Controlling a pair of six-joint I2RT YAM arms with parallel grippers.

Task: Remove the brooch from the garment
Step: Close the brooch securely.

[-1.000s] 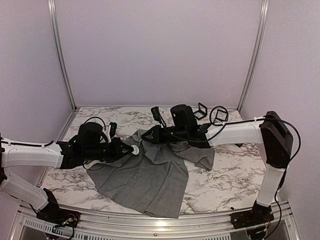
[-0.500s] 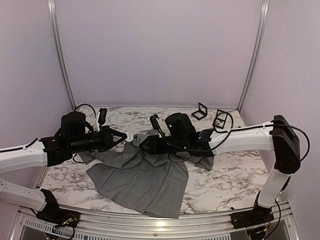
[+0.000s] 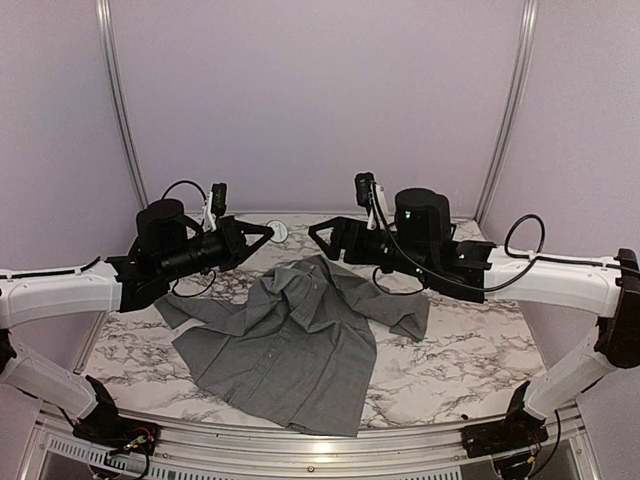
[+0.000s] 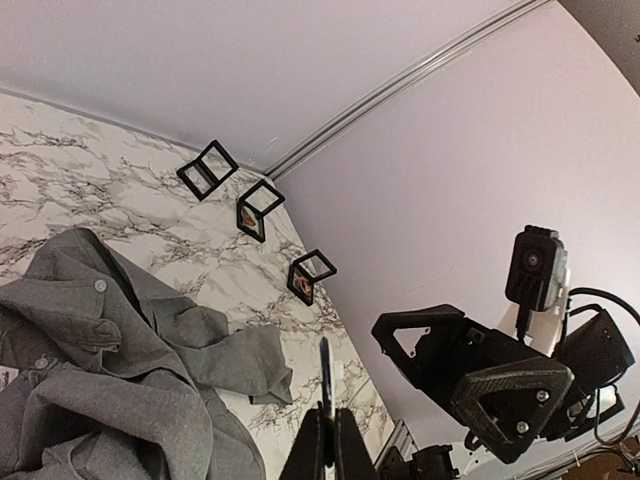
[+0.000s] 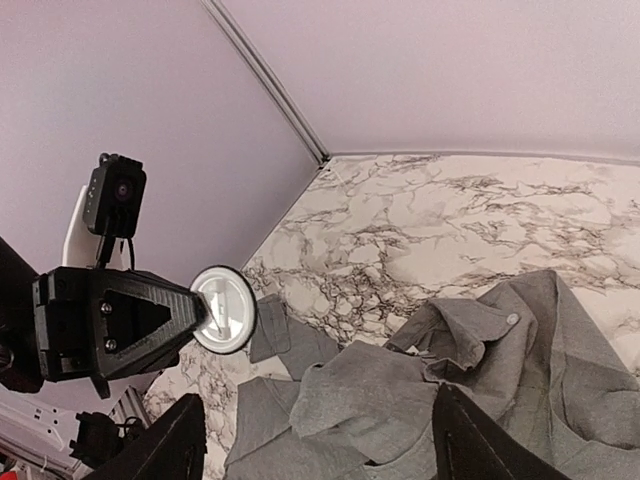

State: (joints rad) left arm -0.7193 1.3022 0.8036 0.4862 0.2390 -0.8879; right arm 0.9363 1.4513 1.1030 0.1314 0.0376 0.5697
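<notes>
Up in the air over the back of the table (image 3: 460,372), your left gripper (image 3: 267,231) is pinched tight on the brooch (image 3: 279,231), a small round white disc. The brooch is well apart from the garment (image 3: 290,350), which lies crumpled on the marble below. Your right gripper (image 3: 315,232) hangs near the brooch with its fingers wide apart and nothing in them. So the big job looks done: the brooch is off. I think all that is left is putting it down somewhere.
</notes>
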